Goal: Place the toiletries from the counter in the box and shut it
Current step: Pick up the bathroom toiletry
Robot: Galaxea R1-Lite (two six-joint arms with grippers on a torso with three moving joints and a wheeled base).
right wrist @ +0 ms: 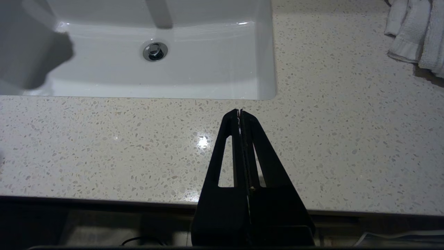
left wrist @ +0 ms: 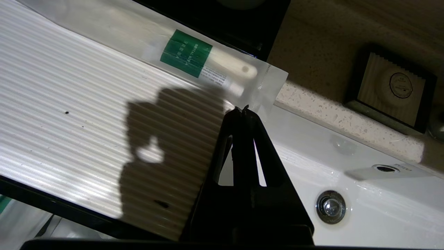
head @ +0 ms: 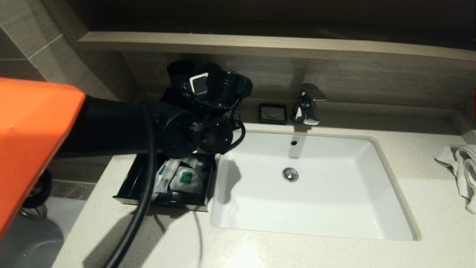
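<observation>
Atop box (left wrist: 69,104), slim packet (left wrist: 208,62) touches left gripper (left wrist: 241,110) fingers.

Chrome faucet (head: 308,103) behind the basin. Small black square dish (head: 273,113) just beside it. Crumpled white towel (head: 461,167) at far right.

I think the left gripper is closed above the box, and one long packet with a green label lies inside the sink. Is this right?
Not quite. The left gripper is closed, but the long packet lies on the box's white ribbed top, one end overhanging the edge, not in the sink. The left wrist view shows it.
</observation>
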